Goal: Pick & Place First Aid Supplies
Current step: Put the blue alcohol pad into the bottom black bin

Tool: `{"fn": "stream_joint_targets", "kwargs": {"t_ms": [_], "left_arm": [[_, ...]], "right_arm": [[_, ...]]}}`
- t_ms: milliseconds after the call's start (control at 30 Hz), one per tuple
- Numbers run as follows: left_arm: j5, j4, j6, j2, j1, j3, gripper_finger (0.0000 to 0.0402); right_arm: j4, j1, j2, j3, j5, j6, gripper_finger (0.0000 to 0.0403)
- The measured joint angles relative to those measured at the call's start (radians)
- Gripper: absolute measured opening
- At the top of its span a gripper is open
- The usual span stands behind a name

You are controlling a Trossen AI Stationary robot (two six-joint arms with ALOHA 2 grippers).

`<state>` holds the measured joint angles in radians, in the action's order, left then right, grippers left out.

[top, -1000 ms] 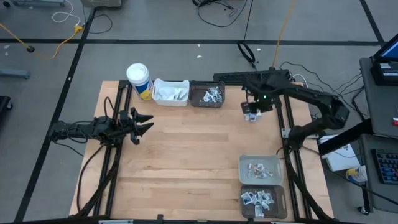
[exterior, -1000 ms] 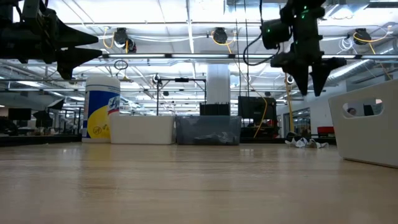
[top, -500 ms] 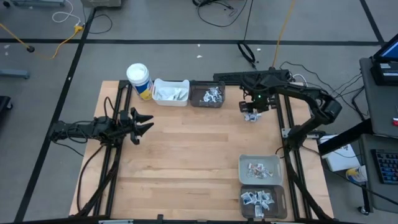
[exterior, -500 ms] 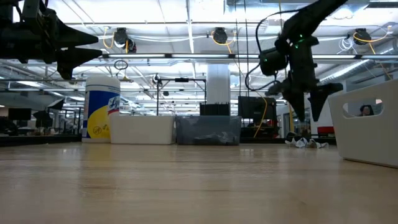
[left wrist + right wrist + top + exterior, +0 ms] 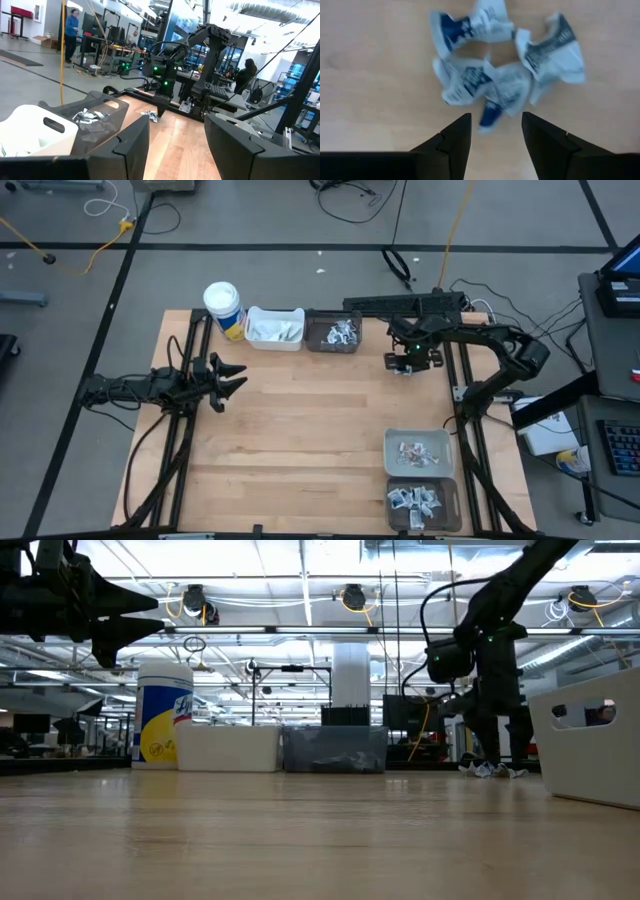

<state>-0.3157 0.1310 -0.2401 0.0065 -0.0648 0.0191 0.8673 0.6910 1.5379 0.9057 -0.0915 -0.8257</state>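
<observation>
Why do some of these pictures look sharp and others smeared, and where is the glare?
Right wrist view: the crumpled white packets with blue print look smeared, the wooden tabletop soft. Low view: bright ceiling lights glare, leaving the dark right gripper and the left gripper as silhouettes. High view: even light, faint shadows.

Cup w/ yellow band [image 5: 224, 308] beside white bin [image 5: 274, 328], dark bin [image 5: 333, 332]; maybe people behind.

1. Large robotics lab or workshop hall: open ceiling [image 5: 300, 600] with exposed beams, ducts and strip lights.
2. Cables [image 5: 100, 225] trail over taped concrete floor.
3. Rows of workbenches [image 5: 107, 55] with equipment beyond the table; people [image 5: 71, 30] standing among them.
</observation>
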Motion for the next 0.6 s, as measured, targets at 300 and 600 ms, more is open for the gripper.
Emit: {"fn": "stream_joint_targets", "kwargs": {"t_ms": [300,600], "left_arm": [[0.0,0.0,0.0,0.0,0.0,0.0,0.0196],[0.0,0.0,0.0,0.0,0.0,0.0,0.0196]], "right_arm": [[-0.083,0.004,0.0,-0.037,-0.011,0.0,0.0148],[-0.075,0.003,-0.002,-0.054,-0.019,0.0,0.0027]]}}
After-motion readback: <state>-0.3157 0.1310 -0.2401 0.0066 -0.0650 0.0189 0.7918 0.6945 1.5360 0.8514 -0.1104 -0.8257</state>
